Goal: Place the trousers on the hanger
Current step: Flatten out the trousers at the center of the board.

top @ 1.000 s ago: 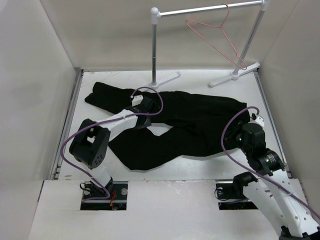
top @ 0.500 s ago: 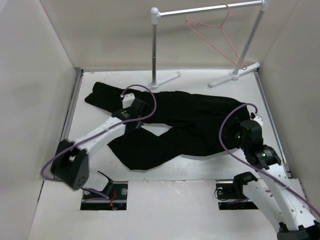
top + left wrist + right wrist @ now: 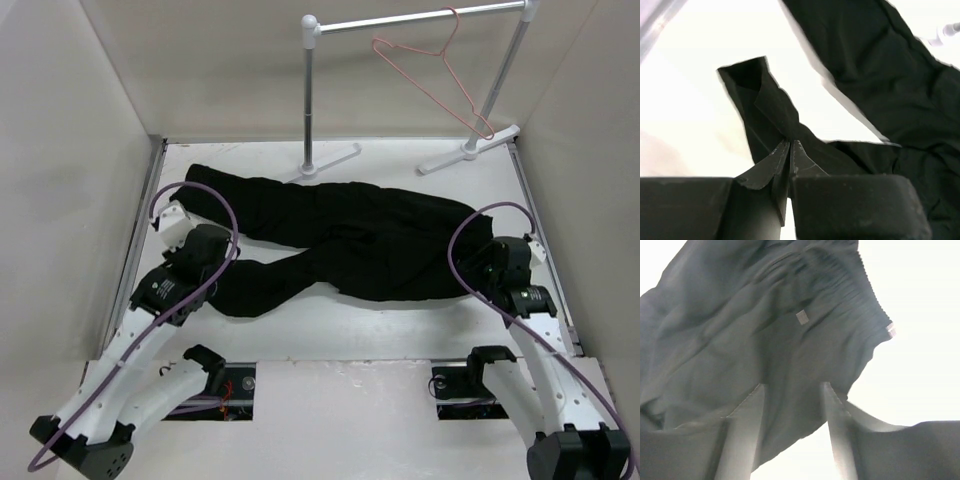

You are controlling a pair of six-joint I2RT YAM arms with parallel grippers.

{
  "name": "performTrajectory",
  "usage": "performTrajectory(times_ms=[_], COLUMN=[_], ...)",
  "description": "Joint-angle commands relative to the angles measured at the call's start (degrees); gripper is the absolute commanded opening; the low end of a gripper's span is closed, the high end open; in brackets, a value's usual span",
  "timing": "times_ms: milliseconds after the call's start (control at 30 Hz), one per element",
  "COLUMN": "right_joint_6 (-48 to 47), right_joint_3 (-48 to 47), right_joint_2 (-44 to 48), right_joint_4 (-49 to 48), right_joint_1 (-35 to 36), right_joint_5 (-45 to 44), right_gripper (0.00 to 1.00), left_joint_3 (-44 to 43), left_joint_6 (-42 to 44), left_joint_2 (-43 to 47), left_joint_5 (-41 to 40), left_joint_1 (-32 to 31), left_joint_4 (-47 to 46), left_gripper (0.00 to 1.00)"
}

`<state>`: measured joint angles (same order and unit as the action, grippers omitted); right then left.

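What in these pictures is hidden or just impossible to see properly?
- Left end effector: in the top view, hidden beneath its own arm.
- Right end effector: whether it touches the trousers is unclear; wrist view hazy.
- Hanger: absent from both wrist views.

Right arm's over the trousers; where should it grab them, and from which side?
Probably the gathered waistband of the trousers, from above at their right end: its ribbed edge lies flat on the table, just ahead of the open right gripper.
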<state>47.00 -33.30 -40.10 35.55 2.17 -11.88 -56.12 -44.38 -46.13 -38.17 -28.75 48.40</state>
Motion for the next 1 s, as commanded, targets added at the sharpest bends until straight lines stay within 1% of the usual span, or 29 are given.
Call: performTrajectory(times_ms=[0,67,133,167,233,333,400,500,533,567,600,633,700,767,800,833,867,900,933,967], right_joint_6=[0.5,0.6,1.2,1.3,1.3,1.8,2.1,2.1,2.0,1.7,1.3,1.1,1.0,1.0,1.0,1.1,1.1,1.2,1.2,1.3], right_joint_3=[1.1,0.7,0.1,0.0,-0.2,0.5,-0.4,-3.8,-4.9,-6.0,-6.8,-7.3,-7.9,-7.9,-7.7,-7.4,-7.0,-6.7,-6.3,-5.9], right_joint_2=[-1.6,-3.1,-3.8,-4.0,-5.9,-9.1,-10.7,-12.3,-12.7,-12.9,-13.1,-13.1,-13.3,-14.6,-15.5,-16.3,-16.9,-17.3,-17.5,-17.5], right_joint_4=[-2.2,-2.5,-2.9,-3.0,-3.1,-4.6,-5.9,-6.3,-6.4,-6.3,-6.1,-6.1,-6.3,-7.2,-7.6,-8.1,-8.7,-9.0,-9.3,-9.5], right_joint_1=[-1.7,-1.7,-0.5,-0.1,0.5,0.4,0.5,1.3,1.9,2.3,2.7,2.9,3.0,3.7,4.4,5.1,5.8,6.7,7.8,8.5], right_joint_5=[-1.2,-1.8,-2.5,-2.9,-3.9,-3.7,-3.8,-5.4,-6.3,-7.0,-7.5,-7.6,-7.3,-7.1,-6.7,-6.1,-5.8,-5.1,-4.3,-3.9], right_gripper=[0.63,0.63,0.63,0.63,0.65,0.72,0.72,0.73,0.73,0.73,0.73,0.73,0.73,0.72,0.68,0.62,0.52,0.39,0.30,0.26], left_joint_3=[4.4,8.8,12.2,12.8,11.2,5.8,3.4,3.2,3.7,4.3,4.4,3.6,0.3,-4.2,-6.0,-6.9,-7.0,-6.7,-6.1,-5.2], left_joint_6=[-1.8,-5.8,-11.6,-12.6,-14.9,-14.4,-14.0,-14.5,-14.9,-14.8,-14.8,-15.0,-14.8,-14.2,-13.7,-13.0,-12.3,-11.4,-9.7,-7.8], left_joint_2=[3.8,5.9,7.2,7.5,7.9,7.4,8.9,10.9,11.0,10.7,10.1,9.5,8.4,7.6,6.8,5.5,4.0,1.9,-0.3,-2.8], left_joint_5=[-7.7,-6.5,-1.7,0.2,0.9,1.4,2.9,10.0,12.7,15.4,16.8,16.4,14.5,7.9,4.5,1.4,-1.2,-1.9,-1.6,-1.2], left_joint_1=[-2.0,-1.6,-2.1,-3.2,-6.2,-8.6,-12.0,-17.6,-18.8,-19.6,-20.2,-19.5,-17.3,-13.6,-11.8,-10.1,-8.0,-5.9,-3.7,-1.1], left_joint_4=[6.4,9.3,12.9,13.1,14.6,15.6,15.9,17.9,19.0,20.0,22.2,25.3,29.9,30.8,30.1,28.6,26.2,23.0,19.2,15.4], left_gripper=[0.02,0.02,0.01,0.01,0.01,0.03,0.06,0.17,0.25,0.29,0.30,0.30,0.34,0.50,0.56,0.60,0.62,0.64,0.64,0.64])
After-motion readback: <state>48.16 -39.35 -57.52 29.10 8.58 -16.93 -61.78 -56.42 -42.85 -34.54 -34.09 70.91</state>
